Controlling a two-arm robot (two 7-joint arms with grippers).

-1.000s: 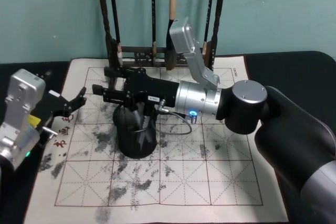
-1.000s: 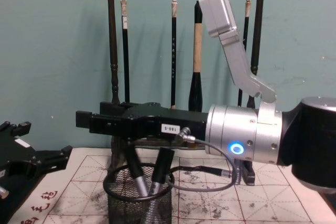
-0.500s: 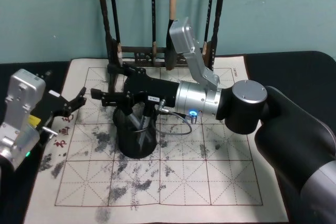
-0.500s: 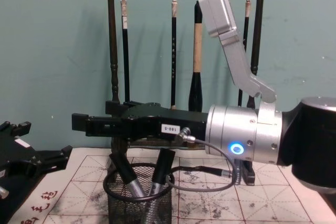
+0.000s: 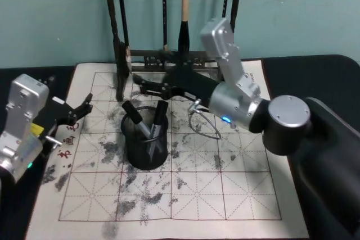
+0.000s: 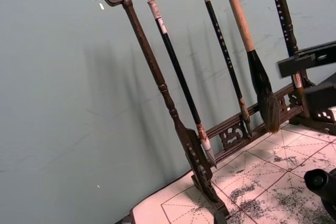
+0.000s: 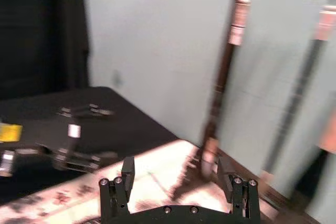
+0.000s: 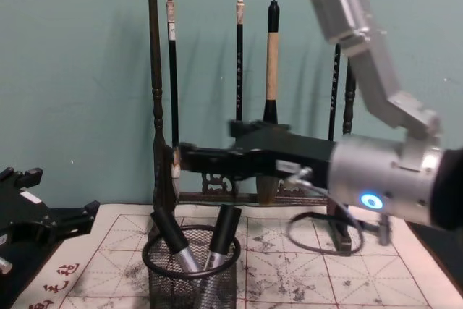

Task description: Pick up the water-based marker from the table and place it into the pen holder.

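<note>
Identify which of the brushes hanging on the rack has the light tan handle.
It is the thick brush hanging third from the left on the brush rack; the other brushes have slim dark handles, while its shaft is pale tan above a fat black tuft.

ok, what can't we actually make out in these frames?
- Which of the two markers in the pen holder was placed by the right gripper: both look alike.
- Holder base, chest view: cut off by the bottom edge.
- Markers' lower ends: hidden behind the mesh.
- Right wrist view: motion blur smears the brush rack.
- Left gripper: parked at the mat's left edge, body cut off in the chest view.
</note>
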